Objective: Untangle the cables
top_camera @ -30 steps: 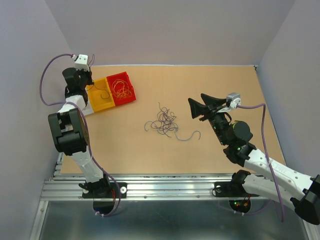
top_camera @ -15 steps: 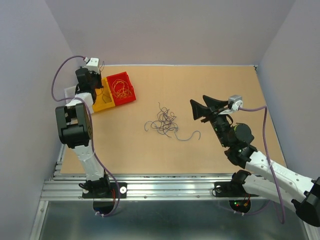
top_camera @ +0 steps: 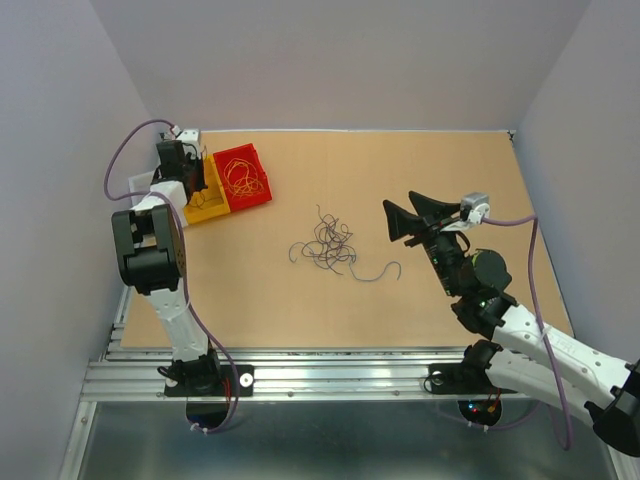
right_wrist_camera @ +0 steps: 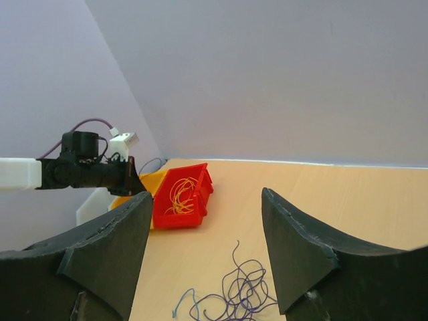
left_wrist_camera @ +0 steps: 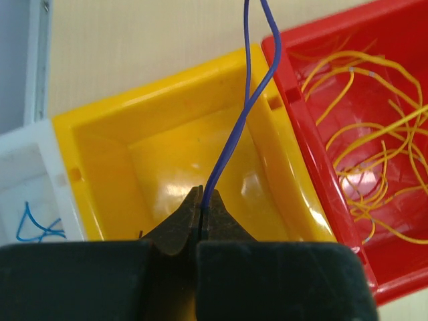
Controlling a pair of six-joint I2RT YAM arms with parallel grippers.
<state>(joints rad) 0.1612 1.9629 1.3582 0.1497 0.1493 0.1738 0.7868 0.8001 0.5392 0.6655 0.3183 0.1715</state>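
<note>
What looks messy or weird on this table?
The knot of cables mid-table is the mess: thin wires looped over each other, with one loose strand trailing beside it. Yellow wires lie in the red bin. The left hand pinches a blue cable above the yellow bin.

The blue cable (left_wrist_camera: 229,144) runs off the left wrist view's top edge; the white bin (left_wrist_camera: 27,175) and red bin (left_wrist_camera: 314,180) are cropped at its sides; the left arm (top_camera: 148,250) hides part of the yellow bin (top_camera: 205,206) in the top view.
</note>
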